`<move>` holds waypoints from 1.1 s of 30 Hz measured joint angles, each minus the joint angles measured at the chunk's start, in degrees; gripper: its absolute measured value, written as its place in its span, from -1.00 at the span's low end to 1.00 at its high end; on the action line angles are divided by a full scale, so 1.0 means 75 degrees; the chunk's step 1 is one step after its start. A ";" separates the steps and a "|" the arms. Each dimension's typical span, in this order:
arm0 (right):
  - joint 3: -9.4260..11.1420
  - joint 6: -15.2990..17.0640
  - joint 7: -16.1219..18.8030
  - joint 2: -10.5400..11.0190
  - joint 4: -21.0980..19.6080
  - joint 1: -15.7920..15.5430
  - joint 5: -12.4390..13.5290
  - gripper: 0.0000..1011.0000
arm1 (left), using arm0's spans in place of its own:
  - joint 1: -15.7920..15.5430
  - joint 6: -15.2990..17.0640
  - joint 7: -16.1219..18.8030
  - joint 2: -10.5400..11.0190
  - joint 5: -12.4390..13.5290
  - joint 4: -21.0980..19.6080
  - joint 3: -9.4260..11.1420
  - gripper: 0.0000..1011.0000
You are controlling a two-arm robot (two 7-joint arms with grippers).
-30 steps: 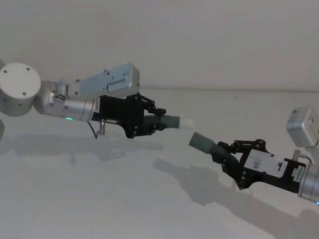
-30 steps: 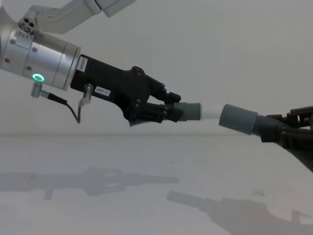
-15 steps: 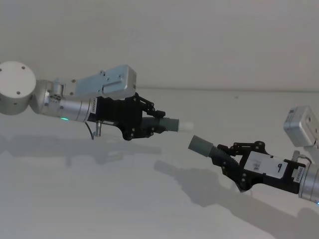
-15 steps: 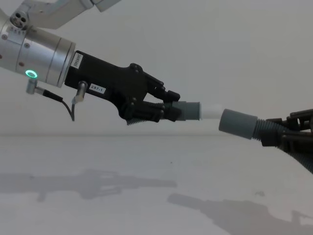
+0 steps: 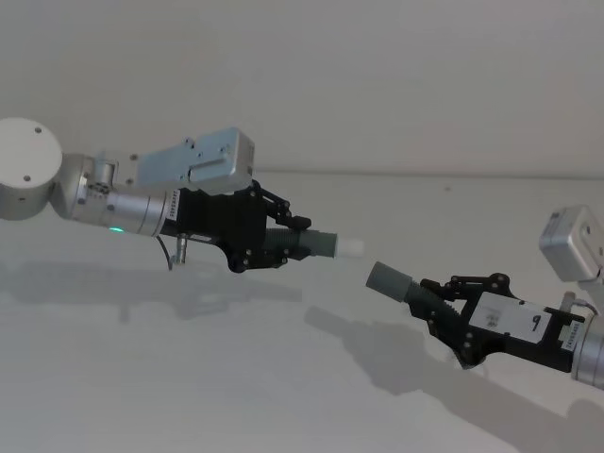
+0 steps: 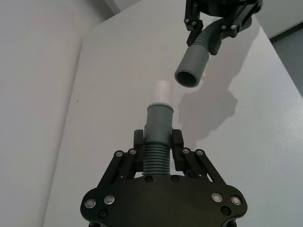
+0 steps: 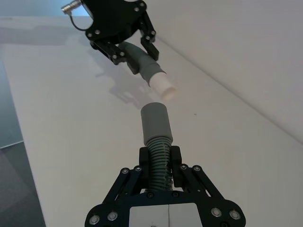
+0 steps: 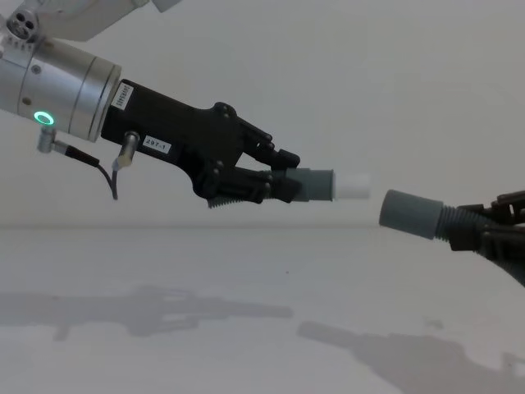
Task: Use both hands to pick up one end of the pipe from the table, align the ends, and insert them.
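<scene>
Above the table (image 5: 189, 377), the left gripper (image 5: 274, 241) clenches the white-tipped pipe (image 5: 316, 246); the right gripper (image 5: 436, 300) clenches the socket pipe (image 5: 392, 281), ends near, apart.

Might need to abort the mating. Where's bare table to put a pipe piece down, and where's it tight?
The table is bare under and around both arms; its front, below the left gripper, looks easiest. It is tight only in the air, in the small gap between the white tip and the socket collar, which the right gripper holds.
</scene>
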 joint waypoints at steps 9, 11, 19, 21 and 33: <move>0.0063 0.0065 -0.0174 0.0083 -0.0022 -0.0085 0.0075 -0.48 | -0.0040 0.0002 -0.0066 0.0021 -0.0060 -0.0016 0.0072 -0.34; 0.0069 0.0076 -0.0201 0.0094 -0.0029 -0.0096 0.0090 -0.48 | -0.0052 -0.0003 -0.0076 0.0017 -0.0070 -0.0005 0.0084 -0.34; 0.0074 0.0109 -0.0296 0.0141 -0.0047 -0.0121 0.0157 -0.48 | -0.0109 -0.0063 -0.0120 -0.0032 -0.0127 0.0109 0.0157 -0.34; 0.0059 0.0112 -0.0314 0.0148 -0.0047 -0.0121 0.0172 -0.48 | -0.0119 -0.0070 -0.0121 -0.0046 -0.0133 0.0129 0.0167 -0.34; -0.0065 0.0112 -0.0331 0.0173 0.0018 -0.0028 0.0224 -0.48 | -0.0169 -0.0109 -0.0081 -0.0129 -0.0193 0.0275 0.0243 -0.34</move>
